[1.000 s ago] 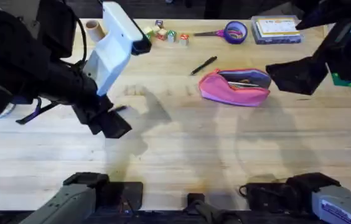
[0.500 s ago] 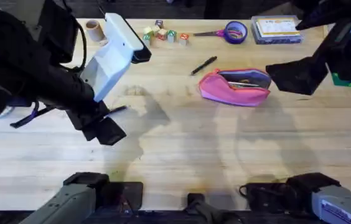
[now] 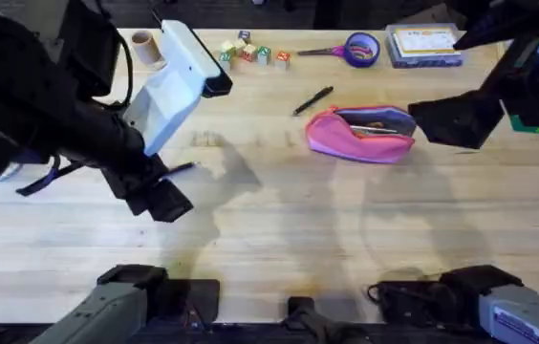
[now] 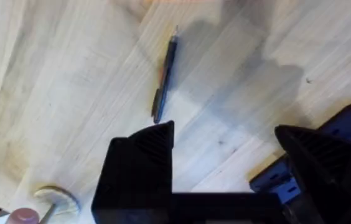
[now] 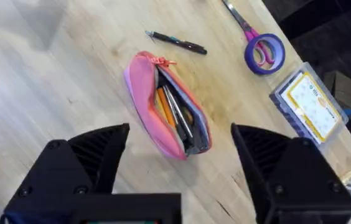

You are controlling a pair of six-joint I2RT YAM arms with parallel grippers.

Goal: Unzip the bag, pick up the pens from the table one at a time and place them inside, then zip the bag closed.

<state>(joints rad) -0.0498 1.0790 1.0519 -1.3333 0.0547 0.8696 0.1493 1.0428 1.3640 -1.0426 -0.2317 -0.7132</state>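
Left gripper (image 4: 225, 162) hangs released over the light wooden table (image 3: 279, 229), well left of the soft pink fabric pouch (image 3: 360, 132), jaws spread above a thin black stick pen (image 4: 164, 76) lying flat. That pen may roll or skid if one fingertip lands first, or the thin barrel may slip out of a shallow pinch. A second black pen (image 3: 312, 100) lies just behind the pouch's left end. The pouch is unzipped, several pens showing inside. Coloured blocks (image 3: 250, 51), purple-handled scissors (image 3: 346, 48) and a clear yellow-labelled box (image 3: 425, 45) sit behind the pouch, out of the way. Right gripper (image 5: 178, 162) hovers released just right of the pouch.
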